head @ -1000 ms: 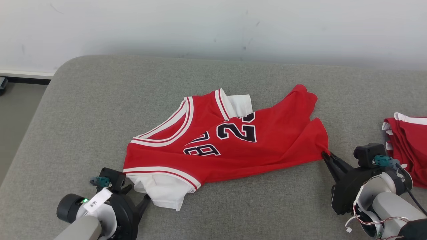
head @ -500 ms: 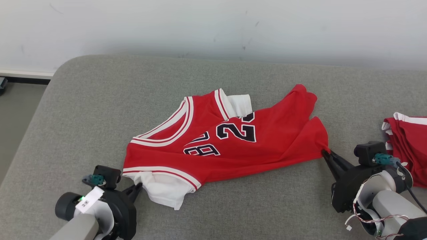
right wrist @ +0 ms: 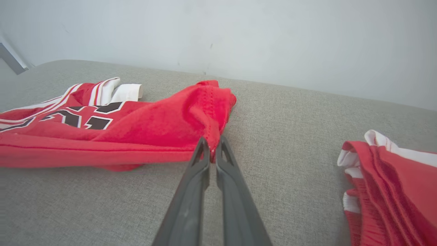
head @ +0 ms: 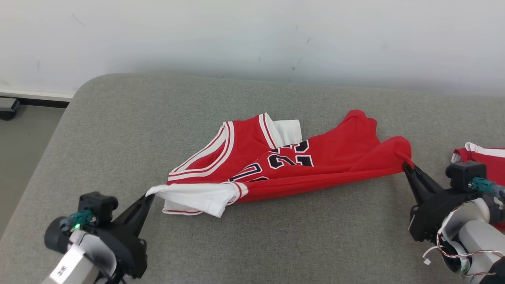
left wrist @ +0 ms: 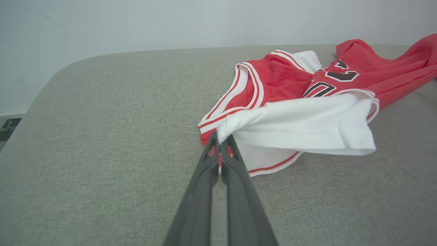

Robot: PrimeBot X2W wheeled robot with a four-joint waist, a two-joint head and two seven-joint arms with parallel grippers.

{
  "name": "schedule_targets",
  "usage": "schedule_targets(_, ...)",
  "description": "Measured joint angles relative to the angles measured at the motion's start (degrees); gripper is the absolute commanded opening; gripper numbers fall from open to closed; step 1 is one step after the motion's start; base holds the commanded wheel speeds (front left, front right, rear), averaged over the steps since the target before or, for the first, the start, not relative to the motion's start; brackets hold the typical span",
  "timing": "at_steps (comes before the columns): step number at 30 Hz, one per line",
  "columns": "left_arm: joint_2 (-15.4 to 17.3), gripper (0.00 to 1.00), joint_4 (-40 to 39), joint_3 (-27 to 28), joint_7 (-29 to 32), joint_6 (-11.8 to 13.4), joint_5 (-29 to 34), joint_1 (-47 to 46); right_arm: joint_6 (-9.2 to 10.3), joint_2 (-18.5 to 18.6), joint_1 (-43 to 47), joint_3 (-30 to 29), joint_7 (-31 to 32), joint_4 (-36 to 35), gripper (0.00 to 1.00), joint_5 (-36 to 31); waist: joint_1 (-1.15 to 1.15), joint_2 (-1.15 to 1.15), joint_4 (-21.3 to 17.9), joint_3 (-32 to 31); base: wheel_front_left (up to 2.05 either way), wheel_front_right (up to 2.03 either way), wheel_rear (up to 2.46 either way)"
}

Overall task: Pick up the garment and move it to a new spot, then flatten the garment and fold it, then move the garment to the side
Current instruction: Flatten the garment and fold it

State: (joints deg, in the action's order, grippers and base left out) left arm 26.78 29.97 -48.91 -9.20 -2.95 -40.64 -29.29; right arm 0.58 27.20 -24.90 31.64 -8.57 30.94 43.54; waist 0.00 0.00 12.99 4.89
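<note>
**Red jersey point(head: 300, 165) held between two grippers on the grey cushion point(head: 118, 130).** The left gripper point(head: 149, 196), at the lower left of the head view, is closed on the tip of the white sleeve point(head: 197, 195) (the left wrist view shows cloth pinched between the fingertips). The sleeve is drawn out to a point toward it and raised off the cushion at the grip. The right gripper point(head: 406, 166), at the right, is clamped on the jersey's red hem corner, which bunches into folds at the fingertips. The jersey's near edge runs taut from one grip to the other. Its far part, with neckline and black numerals, lies on the cushion. A second red pile point(head: 483, 156) lies to the right of the right gripper, apart from the jersey.
</note>
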Motion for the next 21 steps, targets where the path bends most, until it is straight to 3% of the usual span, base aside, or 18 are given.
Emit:
schedule_targets(5,1.6,0.00,-2.9,0.5,-0.4,0.3,-1.2,2.5,-1.08,-1.2,-0.3,2.3,2.3,-1.6,0.00,0.2,0.00,0.00,-1.2,0.2,0.00,0.00,0.00)
schedule_targets(11,1.2,0.00,-4.6,1.5,2.7,-2.6,-5.8,0.0,-2.64,-3.2,-4.3,4.1,8.2,-1.4,0.00,1.5,0.00,0.00,-3.2,1.6,0.00,0.00,0.00)
schedule_targets(15,0.8,0.00,-3.3,4.4,6.3,-4.1,-10.3,-8.8,-3.69,-5.2,-13.6,3.0,13.9,0.9,0.00,3.9,0.00,0.00,-4.5,3.8,0.00,0.00,0.00)
schedule_targets(21,2.2,0.00,3.1,7.9,12.3,-4.1,-10.5,-27.5,-2.83,-9.9,-32.5,1.4,23.1,9.3,0.00,6.5,0.01,0.01,-6.5,7.2,0.00,0.00,0.00)
